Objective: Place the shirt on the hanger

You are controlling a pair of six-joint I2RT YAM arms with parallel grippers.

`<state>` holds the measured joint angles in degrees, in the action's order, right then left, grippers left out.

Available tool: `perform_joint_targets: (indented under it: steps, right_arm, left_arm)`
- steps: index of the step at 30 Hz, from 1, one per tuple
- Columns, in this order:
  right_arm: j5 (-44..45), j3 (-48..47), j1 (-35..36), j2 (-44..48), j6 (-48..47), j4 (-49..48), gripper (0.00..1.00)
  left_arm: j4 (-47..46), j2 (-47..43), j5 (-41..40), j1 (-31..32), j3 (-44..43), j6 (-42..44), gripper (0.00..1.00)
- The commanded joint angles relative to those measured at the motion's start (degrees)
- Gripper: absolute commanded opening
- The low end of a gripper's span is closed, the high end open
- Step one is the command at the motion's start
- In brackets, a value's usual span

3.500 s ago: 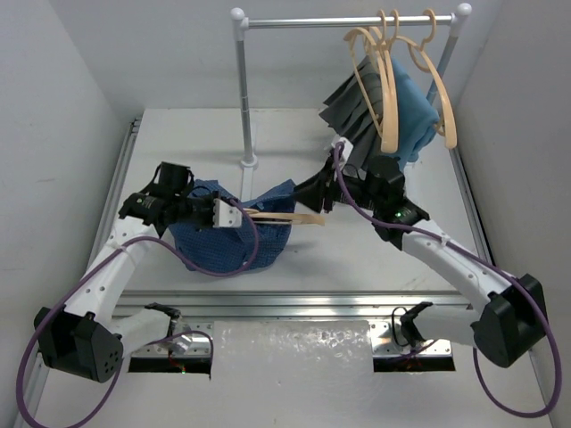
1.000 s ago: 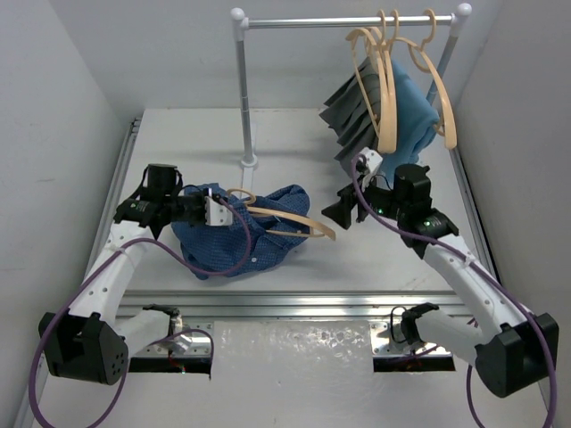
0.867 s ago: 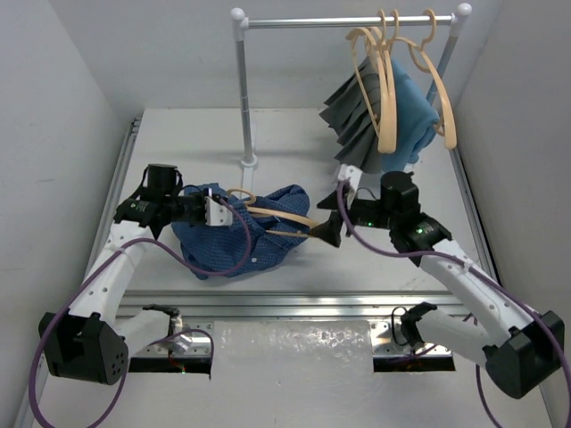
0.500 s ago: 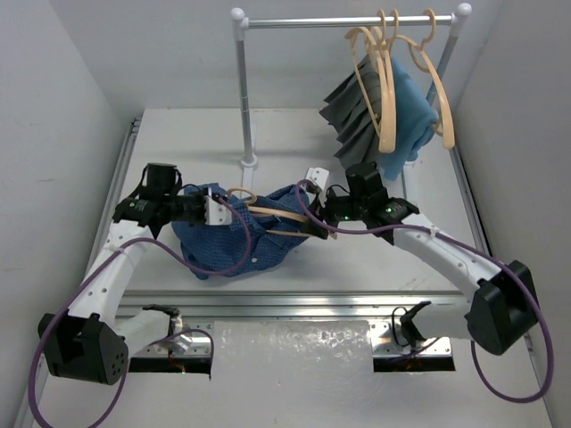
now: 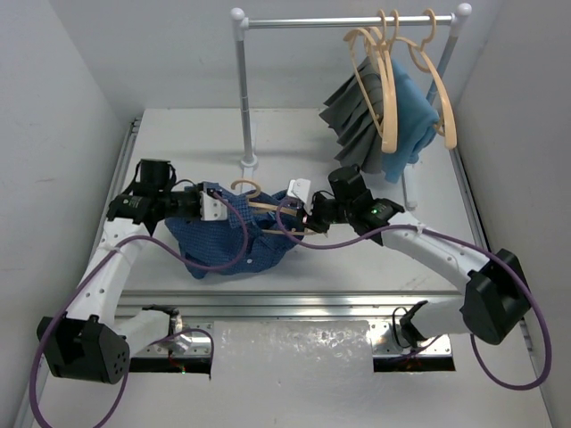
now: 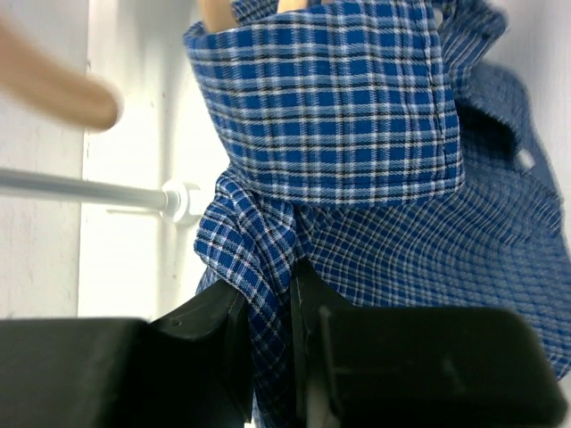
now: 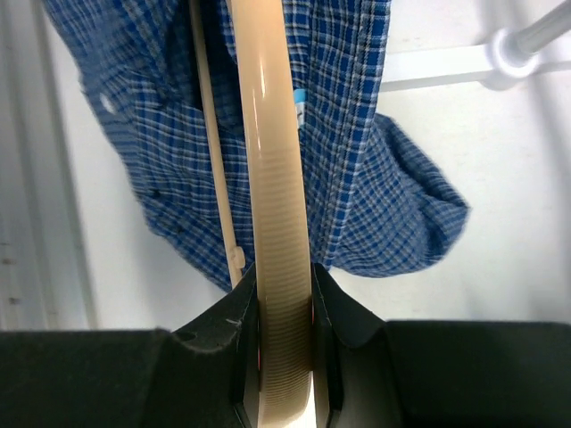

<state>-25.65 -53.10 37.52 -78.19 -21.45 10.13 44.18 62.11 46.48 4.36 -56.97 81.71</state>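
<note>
1. The right fingers [image 5: 310, 218], spread wide near the rack a second ago, have swung to mid-worktop [image 5: 178, 143] and now pinch the hanger [image 7: 272, 134] by its bare arm.
2. The left fingers [image 5: 225, 207] stay nearly shut on the shirt [image 5: 236, 245] just under its collar. The shirt sags left of centre, with the hanger running into it.
3. With both held, drawing cloth over the hanger's arms looks possible.
4. No containers. The rail [image 5: 348, 20] at the far edge carries spare hangers [image 5: 388, 89], a grey garment [image 5: 352, 116] and a light blue cloth [image 5: 415, 116].
</note>
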Motion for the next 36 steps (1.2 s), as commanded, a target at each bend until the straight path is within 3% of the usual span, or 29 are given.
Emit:
perform_joint_targets:
  steps: [1,2,8,13,16,21,22,23,24,25,26,27,28,29,33,36]
  right_arm:
    - [-0.1,-0.3,4.5,3.0,-7.6,-15.2,0.0]
    - [0.0,0.3,4.8,4.1,-8.4,-16.5,0.0]
    - [-1.1,1.7,5.4,7.4,-10.0,-19.0,0.0]
    - [-1.0,-1.0,7.1,6.0,-10.9,-17.5,0.0]
    - [0.1,-2.4,8.4,4.9,-10.8,-17.0,0.0]
    - [1.0,-2.6,9.2,4.5,-6.1,-20.8,0.0]
    - [1.0,-2.4,9.2,4.7,-5.2,-21.5,0.0]
    - [1.3,-1.6,9.2,5.2,-4.2,-23.4,0.0]
    - [3.0,-0.7,9.2,5.6,-2.0,-24.6,0.0]
    - [4.0,-0.1,9.2,6.6,-1.0,-25.6,0.07]
    - [5.5,1.1,9.0,7.2,0.6,-26.9,0.23]
    - [9.2,1.6,9.0,7.6,1.5,-27.0,0.53]
    - [11.1,1.9,8.8,8.4,2.4,-26.0,0.61]
    - [13.1,1.9,8.5,8.8,5.2,-25.3,0.76]
    - [25.0,3.7,3.6,12.9,17.9,-21.3,0.85]
    - [24.3,7.0,-2.9,15.9,36.1,-18.5,0.83]
  left_arm:
    - [1.2,-0.1,16.7,3.5,-3.9,-1.5,0.05]
    - [1.7,0.1,17.8,3.5,-4.3,-1.5,0.13]
    - [5.0,1.9,20.8,3.9,-5.9,1.1,0.32]
    - [2.0,2.6,17.3,8.8,-6.0,-4.7,0.37]
    - [-0.3,2.4,16.4,10.1,-5.8,-6.7,0.28]
    - [-3.5,2.4,13.7,11.3,-3.9,-9.5,0.24]
    - [-4.4,2.3,11.4,11.5,-3.3,-9.7,0.06]
    - [-5.3,2.1,10.1,11.5,-2.8,-10.4,0.0]
    - [-6.6,1.8,7.3,11.5,-1.7,-12.6,0.0]
    - [-7.9,1.2,6.2,11.5,-1.3,-13.2,0.0]
    - [-8.7,0.8,4.9,11.4,-0.5,-13.8,0.0]
    - [-9.7,0.0,2.9,11.4,-0.2,-16.4,0.0]
    - [-12.9,-0.3,1.7,11.4,0.1,-18.6,0.0]
    - [-14.2,-0.5,0.4,11.3,0.4,-22.2,0.0]
    - [-20.5,-1.1,-6.2,10.7,1.8,-27.7,0.0]
    - [-21.9,-1.1,-8.2,10.7,2.1,-30.7,0.0]
